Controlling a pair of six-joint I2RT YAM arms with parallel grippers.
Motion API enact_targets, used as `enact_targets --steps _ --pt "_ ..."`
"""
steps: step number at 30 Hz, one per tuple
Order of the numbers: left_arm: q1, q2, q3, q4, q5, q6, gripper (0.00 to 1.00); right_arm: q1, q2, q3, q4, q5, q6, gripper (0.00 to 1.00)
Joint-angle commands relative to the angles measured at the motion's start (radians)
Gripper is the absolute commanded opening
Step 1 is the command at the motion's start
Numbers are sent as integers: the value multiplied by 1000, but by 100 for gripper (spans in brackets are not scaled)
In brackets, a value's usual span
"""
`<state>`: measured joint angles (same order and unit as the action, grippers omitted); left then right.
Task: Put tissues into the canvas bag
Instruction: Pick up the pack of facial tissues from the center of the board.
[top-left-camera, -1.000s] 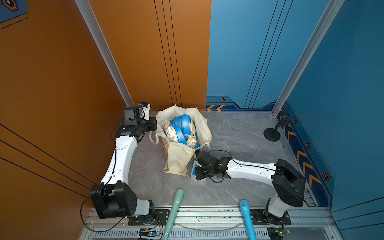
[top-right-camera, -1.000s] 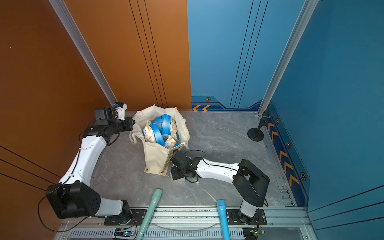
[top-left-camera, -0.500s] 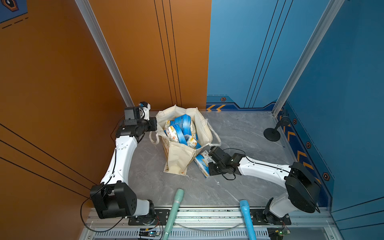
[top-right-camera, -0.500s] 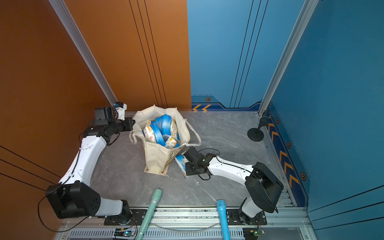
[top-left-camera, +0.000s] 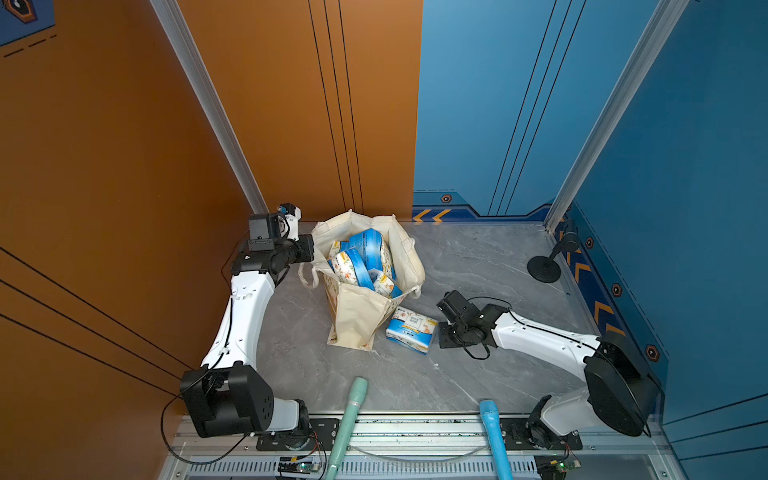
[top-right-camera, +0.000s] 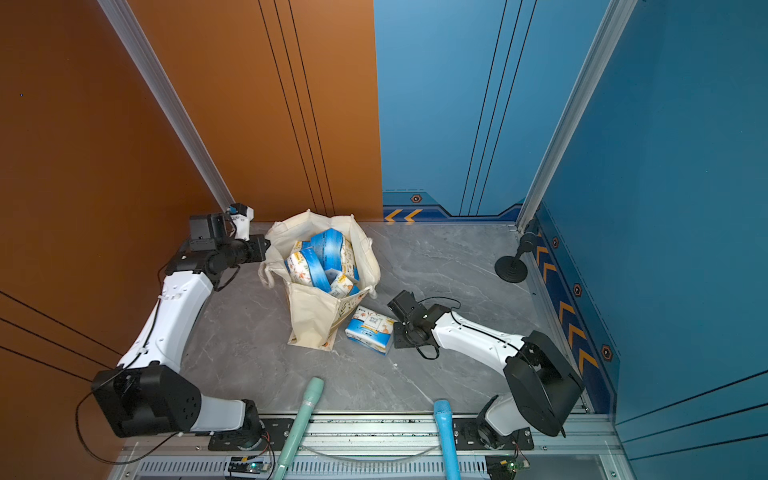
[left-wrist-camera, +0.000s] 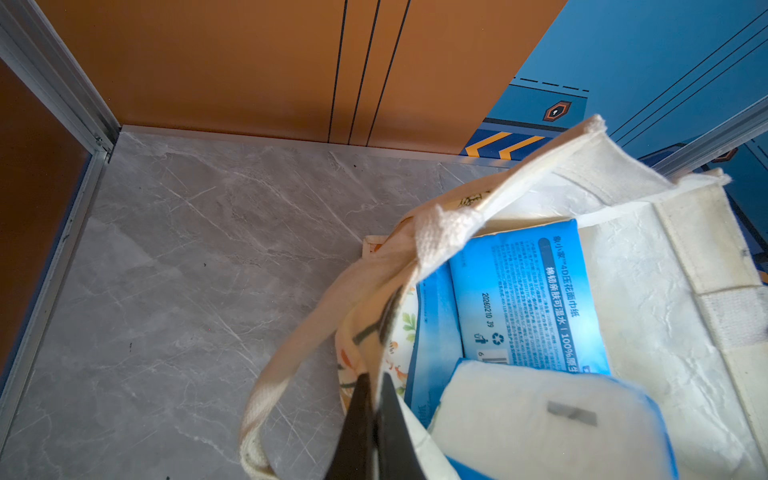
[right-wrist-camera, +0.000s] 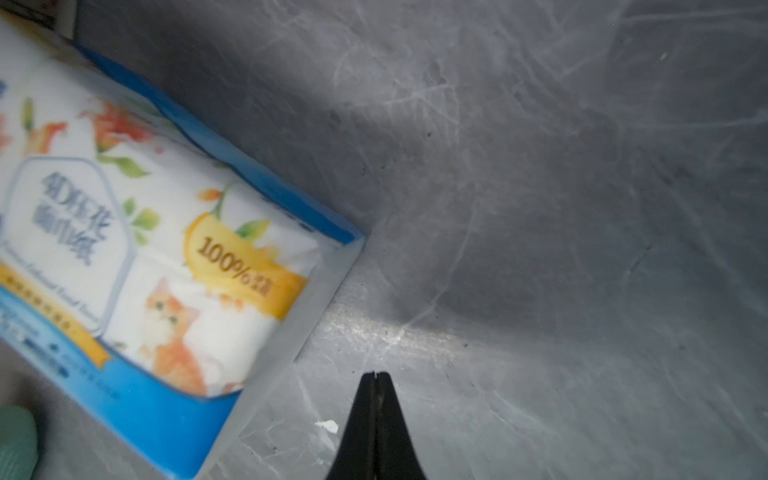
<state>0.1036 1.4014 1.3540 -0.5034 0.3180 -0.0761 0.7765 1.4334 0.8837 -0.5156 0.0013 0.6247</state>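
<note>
Tissues filled the canvas bag; left gripper pinched its rim, likely to hold it open; right gripper, closed and empty, sat beside one loose pack.

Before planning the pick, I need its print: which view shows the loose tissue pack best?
Right wrist: the loose tissue pack sits close up, print legible. Both top views show it small beside the canvas bag; left wrist misses it.

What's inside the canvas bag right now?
Blue-and-white tissue packs fill the canvas bag nearly to its rim, piled at angles. Anything under that top layer, and the bag's bottom, is covered. One more pack lies outside, beside its base.
</note>
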Motion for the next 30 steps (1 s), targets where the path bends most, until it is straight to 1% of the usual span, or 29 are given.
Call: enact_targets --steps 1,4,7,10,17,20,23,26,30 --pt "-6 15 -20 -12 -5 4 0 26 -69 32 6 -3 -47 5" --pt "-7 12 -21 -12 -3 3 0 58 -95 41 67 -57 -73 5" --pt "-6 13 -21 -12 -4 2 0 96 -76 58 120 -109 -99 5" --pt "-6 13 -21 -11 -3 2 0 134 -14 96 145 -125 -114 5" --pt "-6 10 -21 -12 -5 5 0 193 159 183 293 -175 -96 5" --pt "-1 10 -20 -11 -4 4 0 205 237 228 302 -195 -97 5" --pt "4 10 -19 -12 1 2 0 201 292 253 291 -181 -92 4" --pt "6 8 -19 -12 0 1 0 175 329 271 258 -159 -69 4" --pt "8 10 -19 -12 3 2 0 121 335 255 245 -131 -30 3"
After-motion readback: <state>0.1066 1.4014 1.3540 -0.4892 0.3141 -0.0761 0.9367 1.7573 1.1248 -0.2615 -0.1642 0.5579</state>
